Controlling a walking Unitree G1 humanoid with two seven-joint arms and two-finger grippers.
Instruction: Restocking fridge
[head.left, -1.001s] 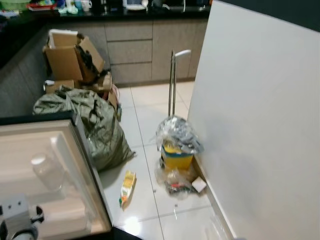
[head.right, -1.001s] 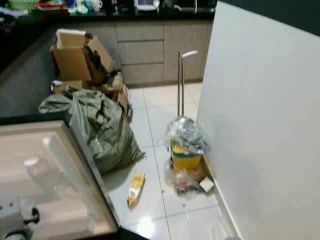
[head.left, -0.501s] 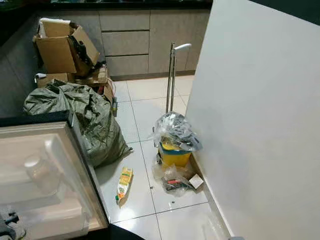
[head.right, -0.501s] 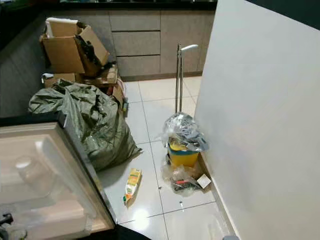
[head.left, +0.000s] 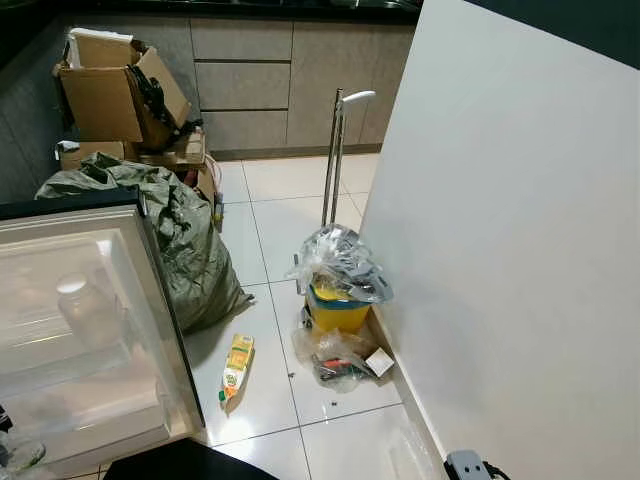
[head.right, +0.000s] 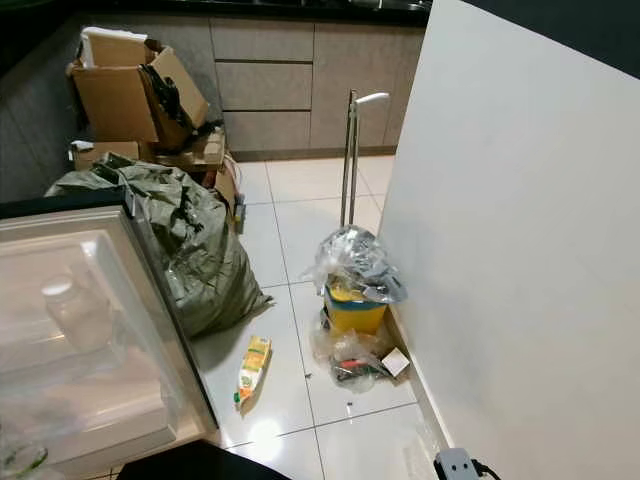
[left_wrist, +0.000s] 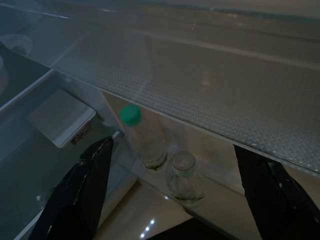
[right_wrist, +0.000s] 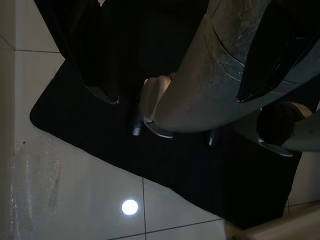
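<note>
Open fridge door (head.left: 150, 300) at lower left, inner side up, pale shelf holding one clear jar (head.left: 85, 310) with white lid, upright. Juice carton (head.left: 236, 364) lying flat on white floor tiles (head.left: 285, 215), just beside door's edge, between door and yellow bin.

Left gripper (left_wrist: 170, 200) inside fridge, fingers (left_wrist: 82, 192) spread wide apart, holding nothing. Beyond fingers, under textured glass shelf (left_wrist: 210, 85): clear bottle with green cap (left_wrist: 142, 137), tilted, touching or just beside a short lidless glass jar (left_wrist: 184, 177); both in one door rack. White-lidded container beside them.

Right gripper (right_wrist: 175, 95) hanging low, fingers apart and holding nothing, pointing down at black mat (right_wrist: 150, 165) on glossy tiles; silver robot leg crossing between fingers; round lamp reflection on tile.

Yellow bin (head.left: 338, 310) against white wall panel (head.left: 510, 250), topped with crumpled clear plastic wrap (head.left: 340, 265). Small clear bag of rubbish (head.left: 340, 362) on floor touching bin's base. Upright metal handle (head.left: 333, 160) with white grip behind bin.

Large green sack (head.left: 185, 235), crumpled, leaning against door's far corner. Open cardboard boxes (head.left: 110, 95) stacked behind sack, against grey drawer cabinets (head.left: 245, 85). Grey plug-like part (head.left: 465, 466) at lower right edge, identity unclear.
</note>
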